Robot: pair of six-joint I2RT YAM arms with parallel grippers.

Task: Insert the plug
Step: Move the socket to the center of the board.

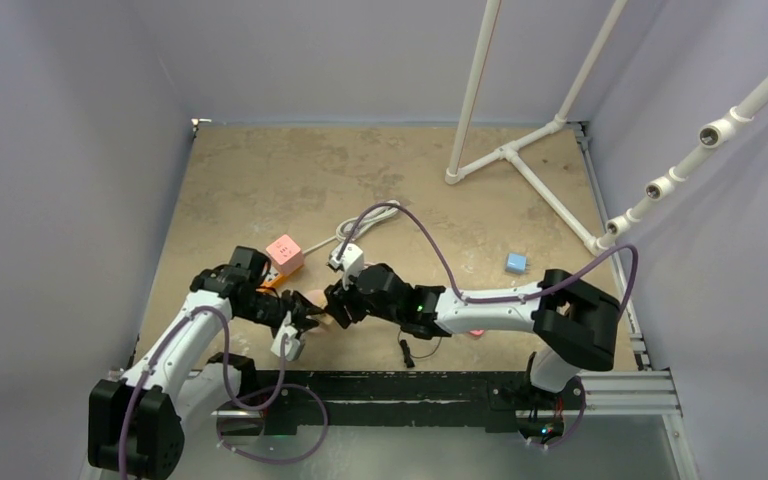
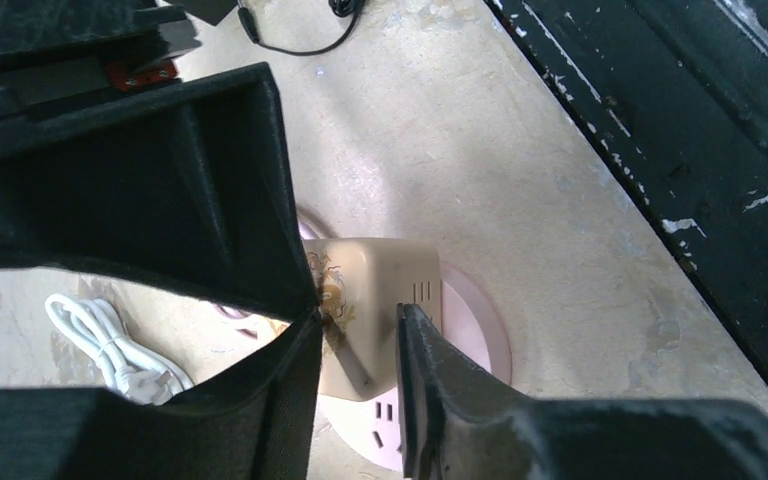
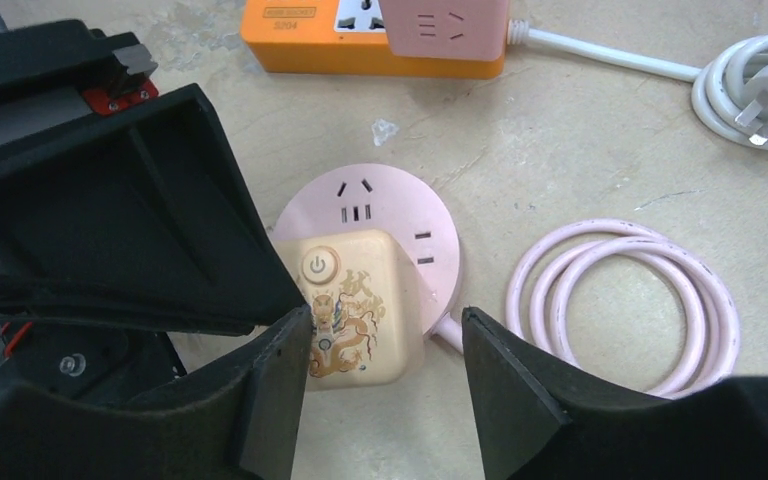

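While the left fingers (image 2: 430, 400) sit slightly apart at the cream plug (image 3: 352, 310), the right fingers (image 3: 510, 390) stand apart around it, one against its edge and the other clear. The plug, power button and dragon print up, lies on the round pink socket (image 3: 400, 200) on the desk (image 3: 560, 180), covering part of its face. Pins seated? Can't tell. A coiled pink cable (image 3: 620, 300) lies just beside, with an orange power strip (image 3: 300, 45) beyond.

Power symbol (image 3: 318, 265) on cream plug (image 3: 360, 315)
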